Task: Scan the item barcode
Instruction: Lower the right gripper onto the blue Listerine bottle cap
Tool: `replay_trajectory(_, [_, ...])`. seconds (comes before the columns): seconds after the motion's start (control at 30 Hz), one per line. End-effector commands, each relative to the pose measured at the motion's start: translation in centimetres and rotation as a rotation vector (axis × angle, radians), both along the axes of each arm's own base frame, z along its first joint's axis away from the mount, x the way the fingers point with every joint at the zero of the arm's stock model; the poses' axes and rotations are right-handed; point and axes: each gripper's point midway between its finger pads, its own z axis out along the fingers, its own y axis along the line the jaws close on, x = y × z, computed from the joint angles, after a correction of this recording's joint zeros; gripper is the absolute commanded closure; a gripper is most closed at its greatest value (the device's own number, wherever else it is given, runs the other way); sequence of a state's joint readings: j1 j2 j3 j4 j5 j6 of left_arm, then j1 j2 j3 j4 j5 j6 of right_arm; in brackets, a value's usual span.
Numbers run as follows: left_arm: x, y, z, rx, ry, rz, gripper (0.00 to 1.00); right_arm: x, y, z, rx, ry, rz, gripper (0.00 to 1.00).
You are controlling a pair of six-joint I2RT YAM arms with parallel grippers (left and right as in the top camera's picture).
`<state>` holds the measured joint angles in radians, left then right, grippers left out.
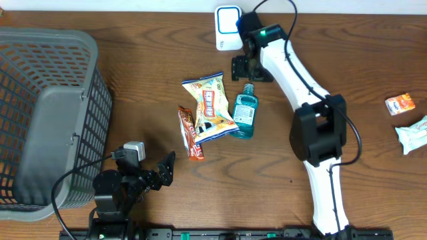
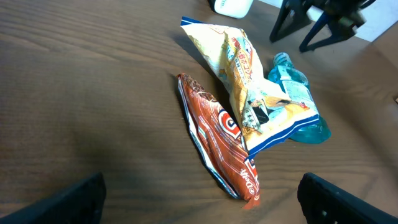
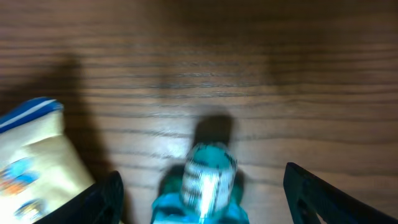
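Two grippers, both spread wide and holding nothing: right gripper point(image 1: 250, 75) at upper centre of the overhead view, just above the teal mouthwash bottle point(image 1: 244, 113), whose blurred cap its wrist view shows between the fingers, apart from both; left gripper point(image 1: 165, 171) at lower left. Overhead view alone lists grey basket point(image 1: 40, 120) at left, orange packet point(image 1: 400, 104) and white packet point(image 1: 413, 133) at far right; it and the left wrist view both show the white scanner at top and the yellow snack bag point(image 2: 242, 68) crumpled upward, resting on the orange wrapper point(image 2: 214, 140) and against the bottle. Surface: dark wood-grain table point(image 1: 133, 40), with a pale strip point(image 1: 100, 5) along the top edge.

Overhead evenly lit; right wrist view dim, bottle point(image 3: 210, 177) blurred.
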<state>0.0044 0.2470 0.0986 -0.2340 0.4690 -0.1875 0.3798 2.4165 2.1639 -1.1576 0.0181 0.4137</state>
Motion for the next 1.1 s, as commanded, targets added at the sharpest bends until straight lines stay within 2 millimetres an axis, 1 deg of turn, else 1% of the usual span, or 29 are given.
replay_trajectory(0.0, [-0.5, -0.2, -1.1, -0.012, 0.042, -0.009, 0.02, -0.6, -0.4, -2.9, -0.029, 0.060, 0.005, 0.33])
replay_trajectory(0.03, [-0.5, -0.2, -1.1, -0.012, 0.042, -0.009, 0.02, -0.8, -0.5, -3.6, -0.035, 0.074, 0.005, 0.36])
replay_trajectory(0.07, [-0.5, -0.2, -1.1, -0.012, 0.042, -0.009, 0.02, -0.9, -0.5, -3.7, -0.037, 0.079, 0.005, 0.40])
replay_trajectory(0.1, [-0.5, -0.2, -1.1, -0.012, 0.042, -0.009, 0.02, -0.9, -0.5, -4.0, -0.039, 0.085, 0.005, 0.42])
replay_trajectory(0.27, [-0.5, -0.2, -1.1, -0.012, 0.042, -0.009, 0.01, -1.2, -0.5, -4.0, -0.042, 0.093, 0.006, 0.53])
replay_trajectory(0.37, [-0.5, -0.2, -1.1, -0.012, 0.042, -0.009, 0.02, -1.3, -0.5, -4.0, -0.044, 0.097, 0.008, 0.54])
replay_trajectory(0.43, [-0.5, -0.2, -1.1, -0.012, 0.042, -0.009, 0.02, -1.3, -0.5, -4.0, -0.044, 0.096, 0.008, 0.57])
replay_trajectory(0.47, [-0.5, -0.2, -1.1, -0.012, 0.042, -0.009, 0.02, -1.2, -0.5, -4.0, -0.043, 0.095, 0.007, 0.61])
replay_trajectory(0.6, [-0.5, -0.2, -1.1, -0.012, 0.042, -0.009, 0.02, -1.3, -0.6, -4.1, -0.046, 0.099, 0.006, 0.67])
replay_trajectory(0.77, [-0.5, -0.2, -1.1, -0.012, 0.042, -0.009, 0.02, -1.3, -0.7, -4.1, -0.047, 0.100, 0.006, 0.86])
replay_trajectory(0.8, [-0.5, -0.2, -1.1, -0.012, 0.042, -0.009, 0.01, -1.3, -0.6, -4.1, -0.046, 0.100, 0.006, 0.92])
replay_trajectory(0.83, [-0.5, -0.2, -1.1, -0.012, 0.042, -0.009, 0.02, -1.3, -0.6, -4.0, -0.046, 0.099, 0.006, 0.98])
replay_trajectory(0.97, [-0.5, -0.2, -1.1, -0.012, 0.042, -0.009, 0.01, -0.9, -1.2, -2.7, -0.037, 0.077, -0.006, 0.99])
replay_trajectory(1.07, [-0.5, -0.2, -1.1, -0.012, 0.042, -0.009, 0.01, -0.5, -1.9, -0.6, -0.024, 0.045, -0.023, 0.99])
